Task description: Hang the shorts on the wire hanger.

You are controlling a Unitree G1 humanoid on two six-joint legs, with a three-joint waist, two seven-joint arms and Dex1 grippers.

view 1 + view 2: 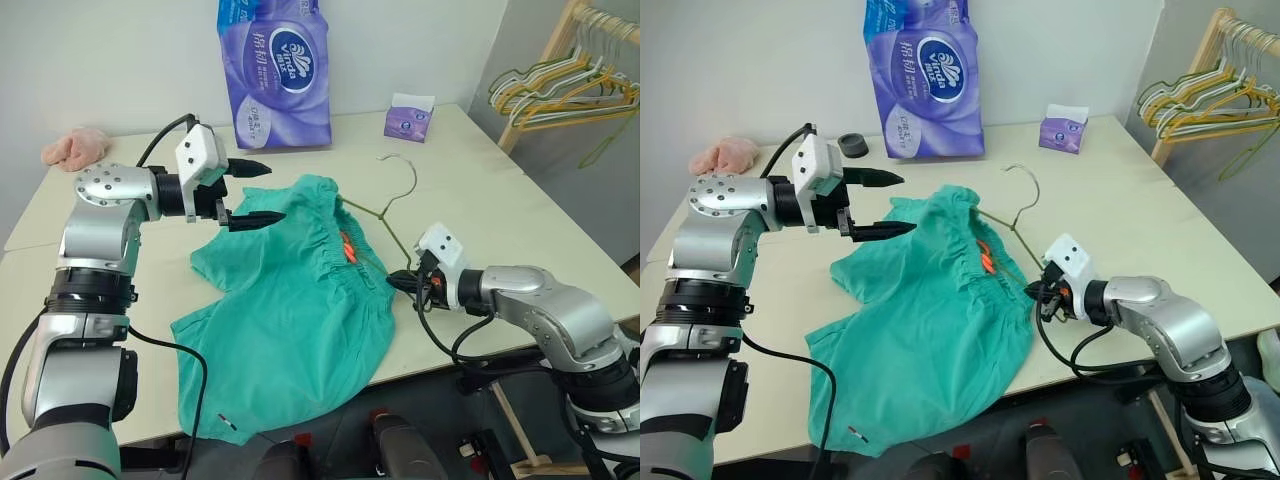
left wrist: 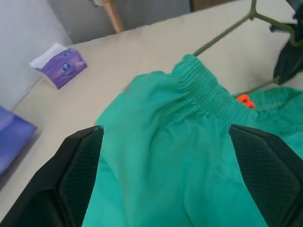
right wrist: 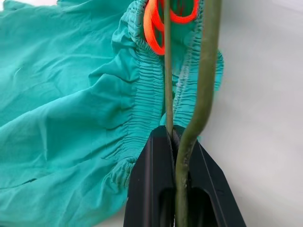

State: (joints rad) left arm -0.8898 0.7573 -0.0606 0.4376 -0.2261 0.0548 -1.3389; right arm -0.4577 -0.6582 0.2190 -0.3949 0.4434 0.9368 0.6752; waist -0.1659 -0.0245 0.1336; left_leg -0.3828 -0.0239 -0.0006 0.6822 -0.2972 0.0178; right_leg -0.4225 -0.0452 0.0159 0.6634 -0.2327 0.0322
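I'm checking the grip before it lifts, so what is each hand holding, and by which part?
The right hand is shut on the wire hanger at its shoulder corner, beside the shorts' waistband. The left hand is open above the shorts, holding nothing.

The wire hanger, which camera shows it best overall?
The left eye view: the wire hanger shows hook, neck and shoulders entering the shorts. The right eye view matches it. The left wrist view catches two wire pieces; the right wrist view shows the right gripper pinching it.

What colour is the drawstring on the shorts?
Orange drawstring on the shorts, best in the right wrist view.
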